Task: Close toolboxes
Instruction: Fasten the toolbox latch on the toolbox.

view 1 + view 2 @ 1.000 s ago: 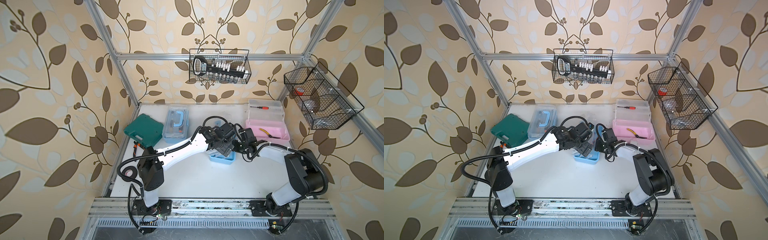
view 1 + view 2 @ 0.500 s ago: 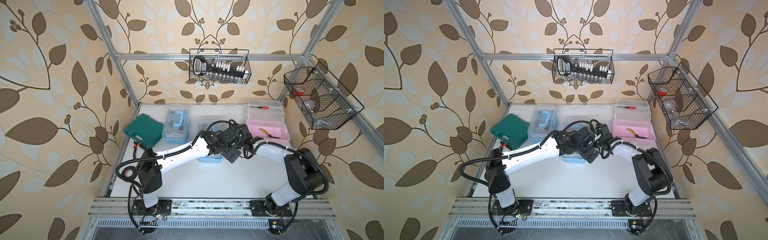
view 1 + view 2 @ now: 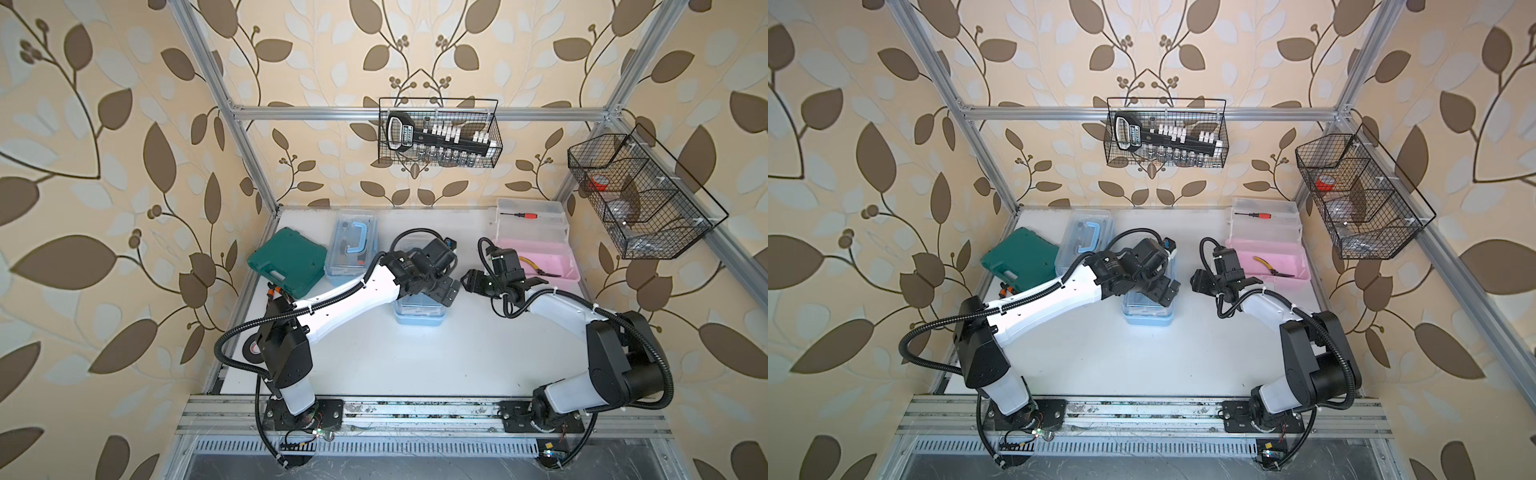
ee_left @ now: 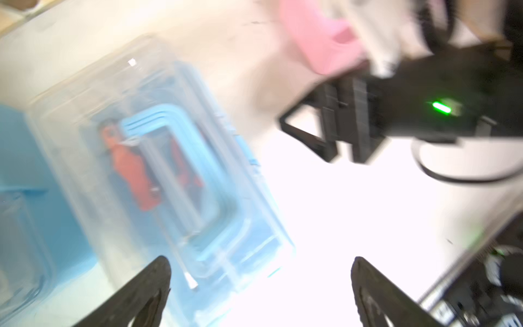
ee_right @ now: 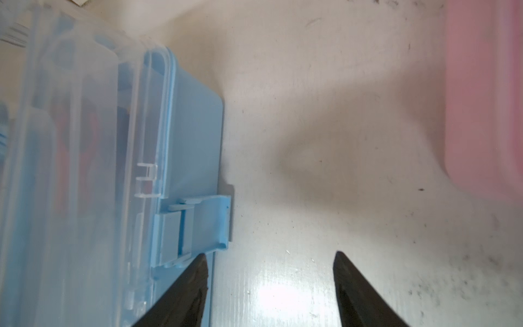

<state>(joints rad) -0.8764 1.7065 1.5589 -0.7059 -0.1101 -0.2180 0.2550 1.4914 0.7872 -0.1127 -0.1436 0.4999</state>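
Observation:
Both top views show three toolboxes. A light blue one (image 3: 352, 245) stands at the back left, its clear lid down and its blue handle on top. Another light blue one (image 3: 419, 312) (image 3: 1148, 311) sits mid-table with its lid lying down on it. Its side latch (image 5: 203, 226) sticks outward. The pink toolbox (image 3: 540, 262) stands open at the back right, with its clear lid (image 3: 532, 220) upright. My left gripper (image 3: 446, 291) (image 4: 260, 271) hovers open over the middle box. My right gripper (image 3: 471, 280) (image 5: 268, 257) is open just right of that box, one fingertip beside the latch and nothing between the fingers.
A dark green case (image 3: 286, 259) lies at the back left, with a black tape roll (image 3: 253, 347) by the left arm's base. Yellow pliers (image 3: 536, 268) lie in the pink box. Wire baskets hang on the back wall (image 3: 438, 137) and the right wall (image 3: 640, 199).
The middle blue toolbox has slid a little to the left. My right gripper's jaws have widened. The left wrist view is blurred by motion.

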